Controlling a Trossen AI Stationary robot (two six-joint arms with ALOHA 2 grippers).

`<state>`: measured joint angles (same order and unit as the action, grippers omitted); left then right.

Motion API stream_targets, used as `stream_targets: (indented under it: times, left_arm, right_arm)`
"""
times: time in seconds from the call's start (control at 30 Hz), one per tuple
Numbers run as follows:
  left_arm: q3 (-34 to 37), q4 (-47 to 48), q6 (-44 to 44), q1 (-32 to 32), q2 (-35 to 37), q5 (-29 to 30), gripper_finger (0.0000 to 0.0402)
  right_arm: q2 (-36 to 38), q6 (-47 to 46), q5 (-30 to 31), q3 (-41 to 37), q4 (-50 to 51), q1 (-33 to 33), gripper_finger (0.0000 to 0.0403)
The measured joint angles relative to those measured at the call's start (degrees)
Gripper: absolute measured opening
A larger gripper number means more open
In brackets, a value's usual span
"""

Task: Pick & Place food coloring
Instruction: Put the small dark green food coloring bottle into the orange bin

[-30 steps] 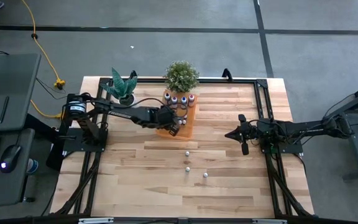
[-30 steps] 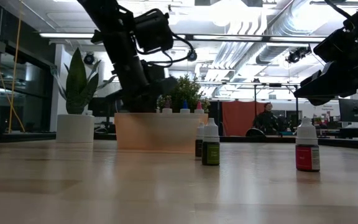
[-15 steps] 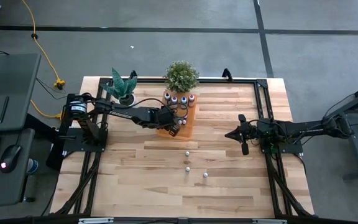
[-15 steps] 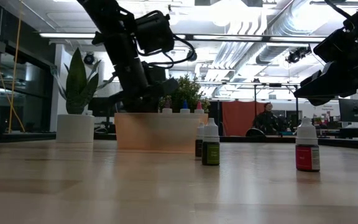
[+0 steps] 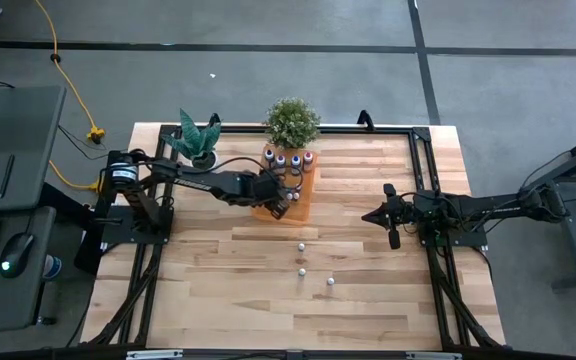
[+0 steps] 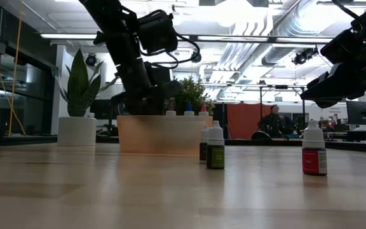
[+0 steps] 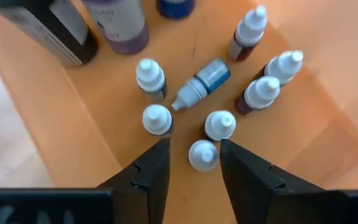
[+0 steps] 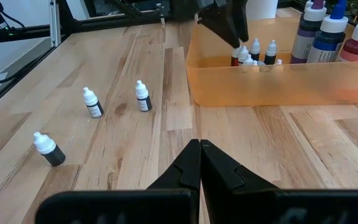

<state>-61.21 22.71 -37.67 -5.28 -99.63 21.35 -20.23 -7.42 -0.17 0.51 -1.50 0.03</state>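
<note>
Left wrist view shows the left gripper (image 7: 193,163) over the orange tray (image 7: 92,134), its fingers apart with one white-capped bottle (image 7: 202,155) standing between them, not pinched as far as I can tell. Around that one the tray holds seven more small bottles: six upright and a blue one (image 7: 201,83) lying on its side. Larger bottles (image 7: 117,25) stand at the tray's far end.

From above, the tray (image 5: 296,207) sits just near of the bushy plant (image 5: 291,121), and three bottles (image 5: 302,270) wait on the bare surface (image 5: 218,290), near of the tray and well apart from it. The right wrist view shows the same three (image 8: 143,97), all upright.

The right gripper (image 8: 199,163) hangs above the surface on the right, fingers together, empty and idle.

My reading: most of the job is done (eight small bottles in, the latest apparently just being let go), and three remain to be fetched. The tipped blue bottle may count as placed, though not neatly.
</note>
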Motion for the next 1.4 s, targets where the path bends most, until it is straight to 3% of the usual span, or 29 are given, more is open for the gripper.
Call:
stream_targets:
  times: [0.43,0.77,0.97,1.13,1.4]
  left_arm:
    - [0.00,-1.04,11.31,0.02,9.09,2.51,0.0139]
    - [0.00,-8.92,20.22,1.36,19.34,-1.63,0.0139]
    - [-0.05,-16.01,27.19,4.12,21.81,-11.62,0.0139]
    - [-3.16,-15.39,28.66,6.18,21.81,-21.86,0.0139]
    - [-11.31,-3.85,37.07,10.81,20.73,-23.54,0.0139]
  right_arm:
    - [0.00,-0.02,0.00,0.00,0.00,0.00,0.0000]
    - [-0.02,-0.02,0.00,0.00,0.00,0.00,0.0000]
    - [0.00,-0.02,0.00,0.00,0.00,0.02,0.0000]
    - [0.00,-0.02,0.00,0.00,-0.02,0.00,0.0000]
    - [0.00,0.00,0.00,0.00,0.00,0.02,0.0000]
